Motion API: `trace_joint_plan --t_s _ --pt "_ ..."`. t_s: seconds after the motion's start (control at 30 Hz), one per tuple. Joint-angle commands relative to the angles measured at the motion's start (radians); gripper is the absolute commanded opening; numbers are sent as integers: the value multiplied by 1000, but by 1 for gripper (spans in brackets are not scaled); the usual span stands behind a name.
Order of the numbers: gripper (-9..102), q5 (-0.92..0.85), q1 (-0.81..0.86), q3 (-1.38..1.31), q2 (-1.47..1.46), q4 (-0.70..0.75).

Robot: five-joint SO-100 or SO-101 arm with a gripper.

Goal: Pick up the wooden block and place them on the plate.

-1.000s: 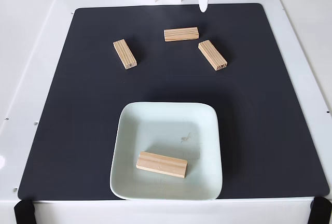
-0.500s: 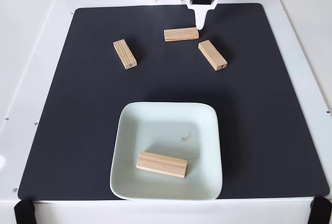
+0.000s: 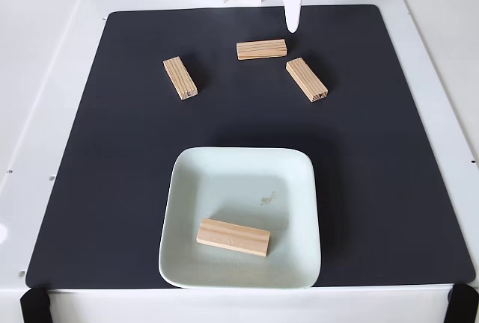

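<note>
One wooden block (image 3: 233, 237) lies on the plate (image 3: 224, 173); three wait near the mat's (image 3: 112, 151) far edge. My gripper (image 3: 293, 24) hovers beside the middle block (image 3: 261, 48), holding nothing — jaw state I cannot tell. I'd descend squarely across its narrow width.

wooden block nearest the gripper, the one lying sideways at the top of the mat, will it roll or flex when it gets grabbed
The wooden block looks like solid wood, so it is probably stiff and light. It lies on a flat face with square edges, so rolling seems unlikely. On the dark mat it may slide or twist if the gripper pushes one end.
</note>
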Motion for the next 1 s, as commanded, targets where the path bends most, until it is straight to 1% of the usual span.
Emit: trace_joint_plan --t_s 0.0,0.1,0.23,0.33,0.53,0.63,0.83,0.97 --pt "0 -11 12 -17 103 46" --pt "-1 -20 58 -29 167 63" --pt "-1 -127 132 -23 244 60" --pt "-1 -158 187 -14 270 51" --pt "-1 -170 215 -32 236 51" --pt "-1 -215 235 -29 222 48" --pt "-1 -261 239 34 215 48" --pt "0 -245 241 87 158 -17"
